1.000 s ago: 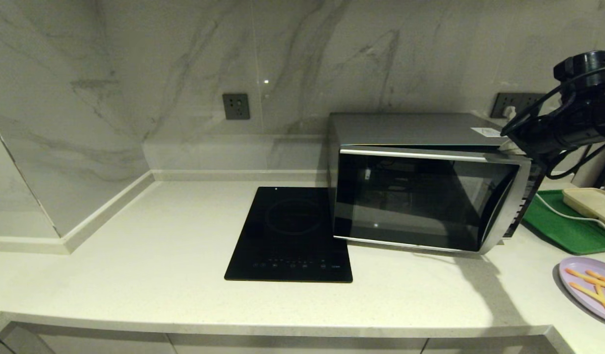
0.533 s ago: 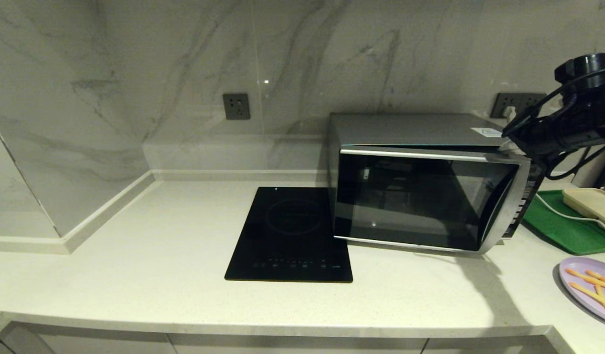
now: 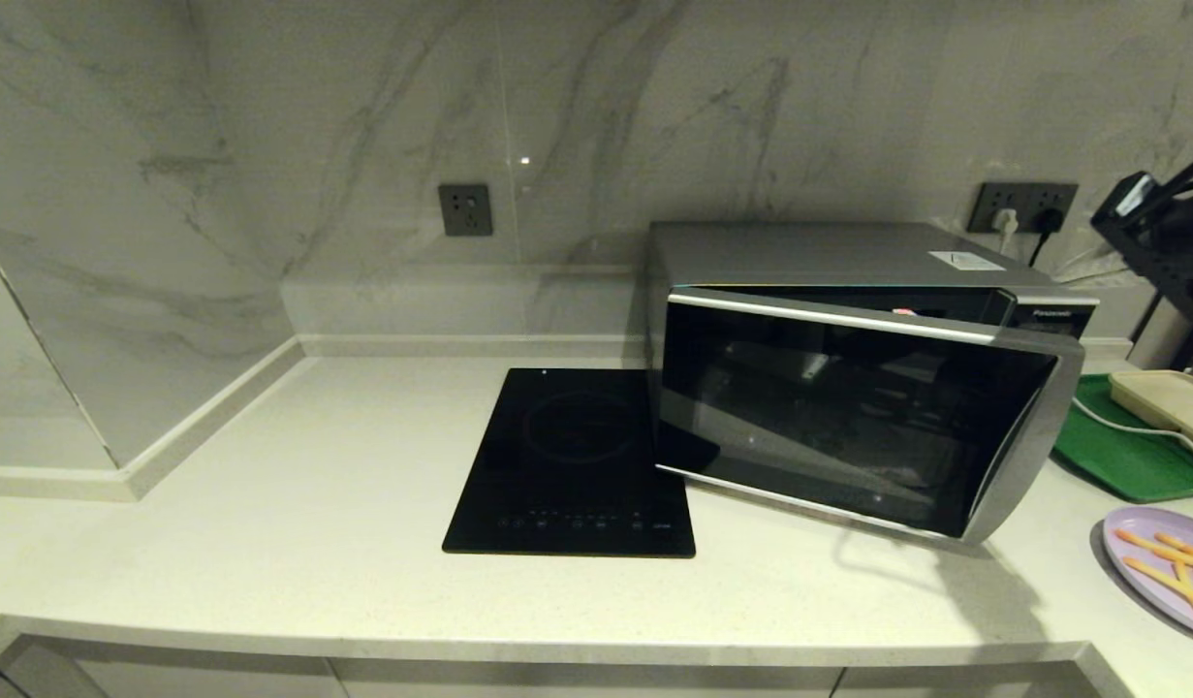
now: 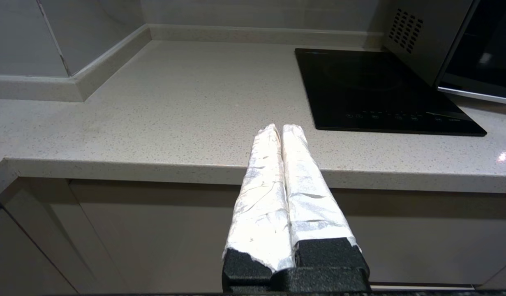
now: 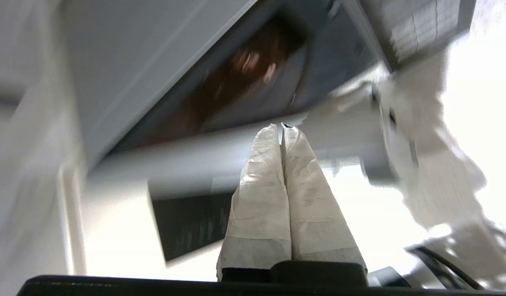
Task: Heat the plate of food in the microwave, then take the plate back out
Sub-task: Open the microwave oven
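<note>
The silver-grey microwave (image 3: 829,254) stands at the back right of the counter, its dark glass door (image 3: 848,412) swung partly open towards me. The pale lilac plate of food (image 3: 1166,567) with orange sticks lies at the counter's right edge, cut off by the view. My right arm (image 3: 1163,233) is raised at the far right, clear of the door. In the right wrist view the right gripper (image 5: 282,126) is shut and empty, pointing at the microwave (image 5: 162,74). My left gripper (image 4: 280,128) is shut and empty, parked before the counter's front edge.
A flat black induction hob (image 3: 575,463) lies just left of the microwave. A green tray (image 3: 1119,451) with a cream rectangular object (image 3: 1166,399) and a white cable sits behind the plate. Wall sockets (image 3: 1027,206) are behind the microwave.
The microwave door has swung further open towards me. My right arm has pulled away from the door's top right corner, back to the far right.
</note>
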Motion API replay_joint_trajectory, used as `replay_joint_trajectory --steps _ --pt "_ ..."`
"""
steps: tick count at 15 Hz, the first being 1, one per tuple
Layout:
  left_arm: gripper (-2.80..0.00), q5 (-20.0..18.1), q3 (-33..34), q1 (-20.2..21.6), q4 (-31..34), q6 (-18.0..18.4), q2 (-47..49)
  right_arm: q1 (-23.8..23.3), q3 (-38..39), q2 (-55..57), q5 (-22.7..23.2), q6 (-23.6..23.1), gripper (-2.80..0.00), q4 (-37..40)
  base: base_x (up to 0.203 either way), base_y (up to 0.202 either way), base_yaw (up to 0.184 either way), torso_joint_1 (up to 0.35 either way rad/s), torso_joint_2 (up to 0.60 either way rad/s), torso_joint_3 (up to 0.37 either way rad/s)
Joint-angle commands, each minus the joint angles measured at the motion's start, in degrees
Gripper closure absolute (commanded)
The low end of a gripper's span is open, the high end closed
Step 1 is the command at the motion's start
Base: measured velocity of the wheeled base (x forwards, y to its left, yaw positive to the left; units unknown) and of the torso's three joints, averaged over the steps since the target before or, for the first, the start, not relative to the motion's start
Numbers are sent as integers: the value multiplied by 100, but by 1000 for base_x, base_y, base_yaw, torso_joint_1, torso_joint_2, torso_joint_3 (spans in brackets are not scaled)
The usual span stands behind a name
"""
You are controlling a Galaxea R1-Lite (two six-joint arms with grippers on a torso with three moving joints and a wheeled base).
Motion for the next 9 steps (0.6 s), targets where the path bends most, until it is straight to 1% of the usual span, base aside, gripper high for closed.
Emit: replay_joint_trajectory --steps 1,3,6,9 --pt "0 2 1 4 -2 -1 -1 -92 20 -1042 204 -237 0 749 0 0 0 0 0 0" --pt "0 2 1 2 -2 -1 0 -469 184 -1067 257 -314 0 919 0 0 0 0 0 0" --pt "0 2 1 4 -2 -1 0 -528 683 -1017 282 -454 0 921 0 0 0 0 0 0" --pt "0 2 1 4 -2 -1 -4 -514 668 -603 300 -483 0 773 0 0 0 0 0 0"
